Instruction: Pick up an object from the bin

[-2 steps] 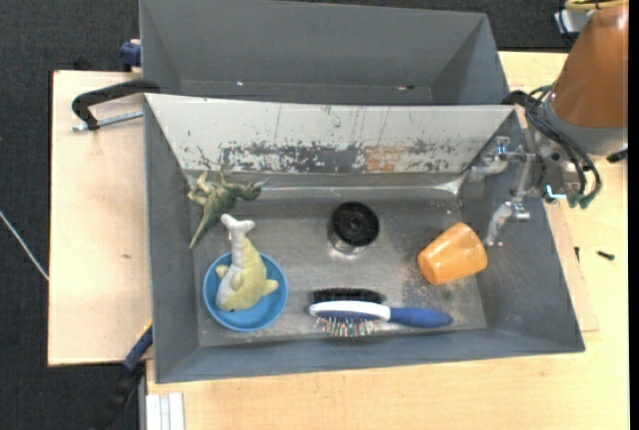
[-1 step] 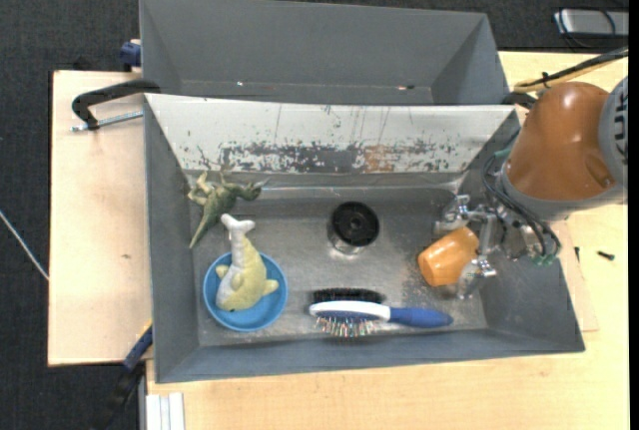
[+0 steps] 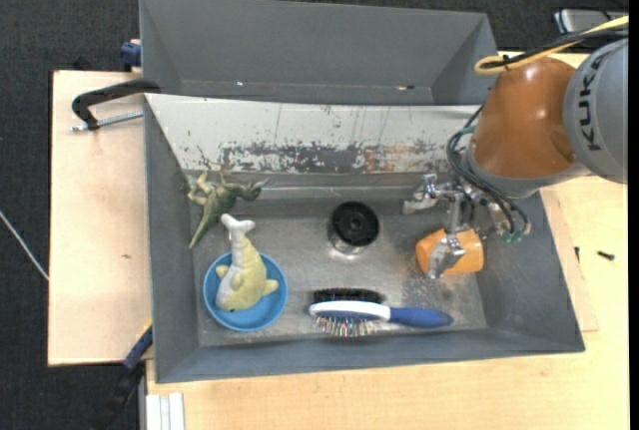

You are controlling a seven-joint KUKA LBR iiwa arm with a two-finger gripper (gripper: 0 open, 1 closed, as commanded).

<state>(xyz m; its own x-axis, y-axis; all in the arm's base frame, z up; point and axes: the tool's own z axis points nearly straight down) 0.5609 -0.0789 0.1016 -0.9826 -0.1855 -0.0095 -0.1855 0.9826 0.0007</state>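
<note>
gripper (image 3: 451, 236) low at right of grey metal bin (image 3: 168, 268) | directly over rounded orange block (image 3: 463, 256), seemingly touching it | jaw state: cannot tell

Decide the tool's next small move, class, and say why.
Probably a short move straight down onto the orange object: the tool is right over it at the bin's right side, and the black round thing and blue-handled brush lie apart from it, so the way looks free.

Green dinosaur (image 3: 215, 199), hairbrush (image 3: 369, 315) (blue handle), bowl (image 3: 245, 321)
</note>
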